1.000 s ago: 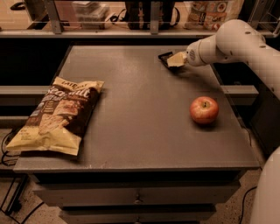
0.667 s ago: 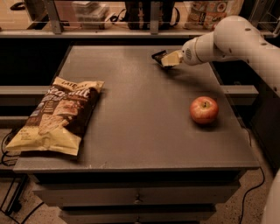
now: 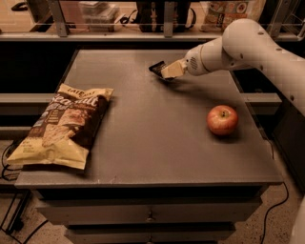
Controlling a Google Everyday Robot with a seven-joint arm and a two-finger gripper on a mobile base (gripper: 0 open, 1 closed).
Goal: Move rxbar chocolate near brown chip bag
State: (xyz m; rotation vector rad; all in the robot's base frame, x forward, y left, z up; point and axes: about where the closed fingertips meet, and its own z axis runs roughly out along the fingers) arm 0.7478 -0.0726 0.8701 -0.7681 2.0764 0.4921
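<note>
The rxbar chocolate (image 3: 157,67), a small flat black bar, is held above the far middle of the grey table (image 3: 157,143). My gripper (image 3: 167,70) reaches in from the right and is shut on it, so only the bar's left end shows past the tan fingers (image 3: 172,69). The brown chip bag (image 3: 64,125), dark brown with yellow-tan ends and white lettering, lies flat at the table's left front, well to the left of and nearer than the bar.
A red apple (image 3: 222,119) sits on the right side of the table. My white arm (image 3: 248,47) spans the far right corner. A shelf with bags and clutter (image 3: 228,9) runs behind the table. Drawers (image 3: 150,214) sit below the front edge.
My gripper has carried the bar leftward and slightly toward the front, away from the far right corner. The chip bag and apple have not moved.
</note>
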